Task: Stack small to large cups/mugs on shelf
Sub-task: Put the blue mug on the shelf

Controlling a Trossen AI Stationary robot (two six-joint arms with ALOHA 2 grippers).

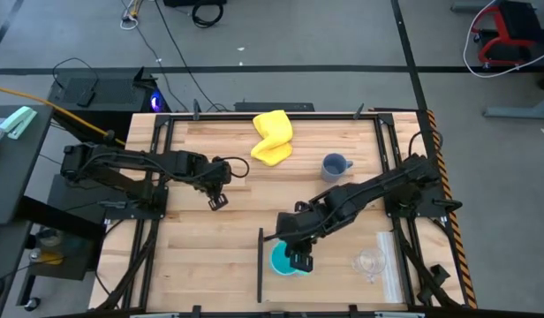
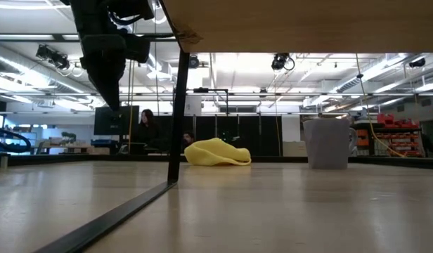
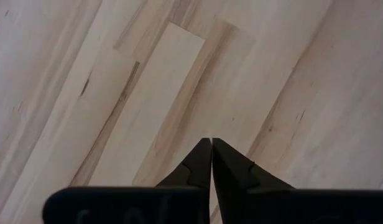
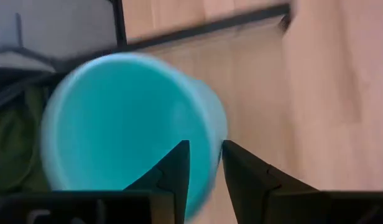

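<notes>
The bright cyan mug (image 1: 281, 260) (image 4: 123, 118) sits at my right gripper (image 1: 298, 258) (image 4: 205, 163) over the near part of the shelf top (image 1: 334, 265), its mouth facing the wrist camera. The grey-blue handled mug (image 1: 335, 165) (image 2: 329, 143) stands upright on the table near the far edge. The small clear cup (image 1: 371, 261) stands on the shelf's right part. My left gripper (image 1: 217, 201) (image 3: 211, 146) hovers shut over bare table at the left centre. My right gripper is closing on the cyan mug's wall at the rim (image 4: 207, 155), one finger (image 4: 176, 163) inside the mug and the other (image 4: 244, 171) outside. The fingers come from above, slanting in from the right. Whether the mug's base rests on the shelf, I cannot tell.
A crumpled yellow cloth (image 1: 273, 137) (image 2: 216, 152) lies near the table's far edge. The shelf's black frame bar (image 1: 260, 263) and leg (image 2: 176, 119) stand left of the cyan mug. Black rails (image 1: 157, 177) edge the table on both sides. People (image 2: 147, 126) sit in the room behind.
</notes>
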